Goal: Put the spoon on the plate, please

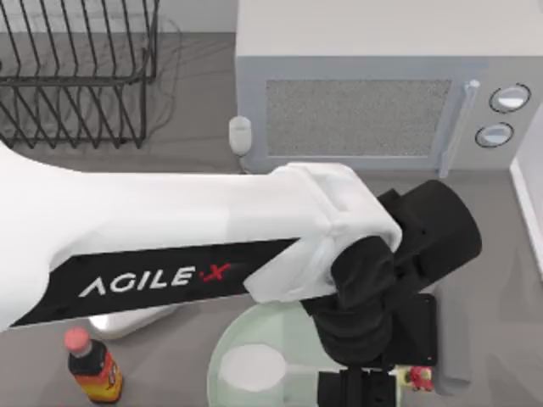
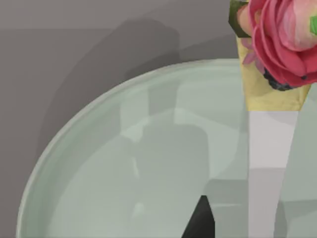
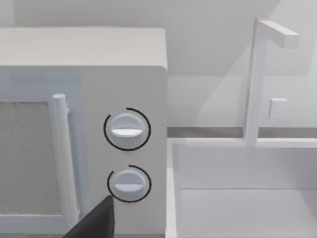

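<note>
The left arm was stretched across the surface from the 9 o'clock side, its hand [image 1: 361, 386] held low over the plate [image 1: 222, 360] near the 6 o'clock edge of the top view. The spoon [image 1: 254, 367] was seen with its broad bowl over the plate's inner area and its thin handle running toward 3 o'clock into the hand; whether the bowl was already resting on the plate or just above it could not be told. How the hand's fingers stood, apart or clamped on the handle, could not be told either. In the left wrist view the plate [image 2: 74, 139] was seen close below, with the spoon's flowered handle end reaching over its rim. The step was judged to be the set-down: it would be done well if the spoon were lowered flat, released only once supported, and the hand lifted straight up, clear of the handle. The right arm was parked, facing a microwave [image 3: 99, 74].
</note>
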Action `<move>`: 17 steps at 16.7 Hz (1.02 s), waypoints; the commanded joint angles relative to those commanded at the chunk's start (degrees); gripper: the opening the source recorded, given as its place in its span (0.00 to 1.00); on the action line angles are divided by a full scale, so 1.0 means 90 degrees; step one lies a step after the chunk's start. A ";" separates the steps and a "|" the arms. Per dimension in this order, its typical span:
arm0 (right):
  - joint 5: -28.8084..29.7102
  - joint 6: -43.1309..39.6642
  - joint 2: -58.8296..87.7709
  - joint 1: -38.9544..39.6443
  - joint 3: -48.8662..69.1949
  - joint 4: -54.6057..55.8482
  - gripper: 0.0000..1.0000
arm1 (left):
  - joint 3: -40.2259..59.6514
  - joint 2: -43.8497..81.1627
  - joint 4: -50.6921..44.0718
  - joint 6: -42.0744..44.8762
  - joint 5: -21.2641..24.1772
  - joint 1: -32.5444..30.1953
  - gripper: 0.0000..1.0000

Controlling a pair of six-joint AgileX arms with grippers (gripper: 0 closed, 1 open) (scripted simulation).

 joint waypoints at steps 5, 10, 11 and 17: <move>0.0000 0.0000 0.0000 0.0000 0.0000 0.0000 1.00 | -0.0084 0.0161 -0.0024 -0.0165 -0.0171 0.0214 0.00; 0.0000 0.0000 0.0000 0.0000 0.0000 0.0000 1.00 | -0.0324 0.0505 -0.0077 -0.0291 -0.0274 0.0383 0.00; 0.0000 0.0000 0.0000 0.0000 0.0000 0.0000 1.00 | -0.0378 0.0562 -0.0070 -0.0299 -0.0272 0.0394 0.00; 0.0000 0.0000 0.0000 0.0000 0.0000 0.0000 1.00 | -0.0378 0.0562 -0.0070 -0.0299 -0.0272 0.0394 0.08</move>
